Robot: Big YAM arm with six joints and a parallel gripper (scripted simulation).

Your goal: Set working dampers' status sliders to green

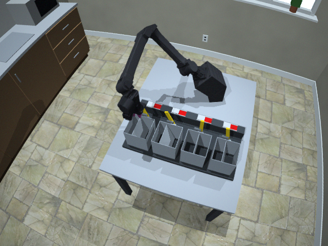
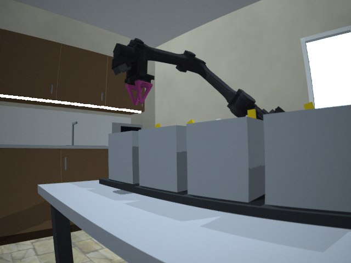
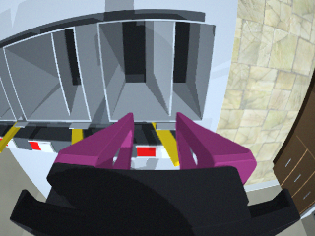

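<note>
- End damper (image 1: 138, 132), far from the arm's base: open grey box, blade tilted inside, yellow lever (image 1: 145, 112) behind it; its slider (image 1: 154, 105) shows red.
- Gripper (image 2: 139, 102): magenta fingers partly spread, holding nothing, raised above this lever.
- Advice: descend straddling the lever, then nudge gently to test the shaft.

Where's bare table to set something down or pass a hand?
Bare strips: between the dampers' tray and the table's near edge, and between the sliders and the arm base. Crowded: the four dampers, packed side by side, levers filling the slider gap, gripper above.
</note>
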